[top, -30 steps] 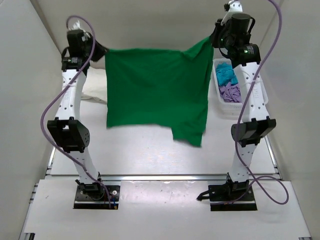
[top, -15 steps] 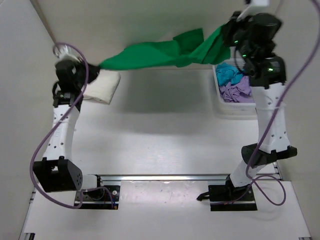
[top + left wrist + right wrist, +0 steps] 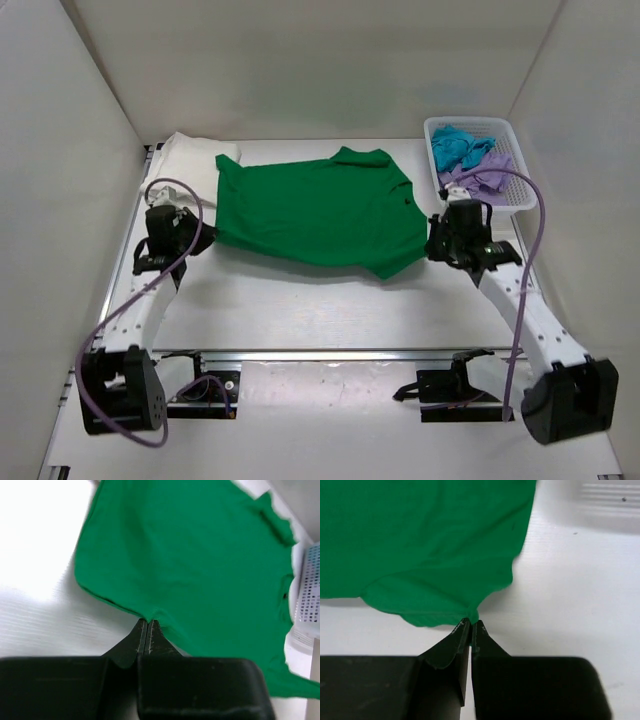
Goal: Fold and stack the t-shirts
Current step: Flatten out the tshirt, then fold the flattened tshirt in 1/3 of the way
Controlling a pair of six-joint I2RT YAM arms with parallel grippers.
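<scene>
The bright green t-shirt (image 3: 315, 210) lies partly on the table, its near edge held up, collar toward the right. My left gripper (image 3: 205, 238) is shut on its near left edge (image 3: 150, 616). My right gripper (image 3: 432, 247) is shut on its near right corner (image 3: 472, 614). A cream-white shirt (image 3: 188, 160) lies folded at the back left, partly under the green one. The teal shirt (image 3: 455, 147) and the lilac shirt (image 3: 478, 173) lie crumpled in the basket.
The white lattice basket (image 3: 512, 200) stands at the back right, close behind my right gripper; its wall also shows in the left wrist view (image 3: 307, 595). White walls enclose the table on the left, back and right.
Both arms have swung down from high up. The green shirt went from hanging stretched between the grippers to lying only partly on the table.
</scene>
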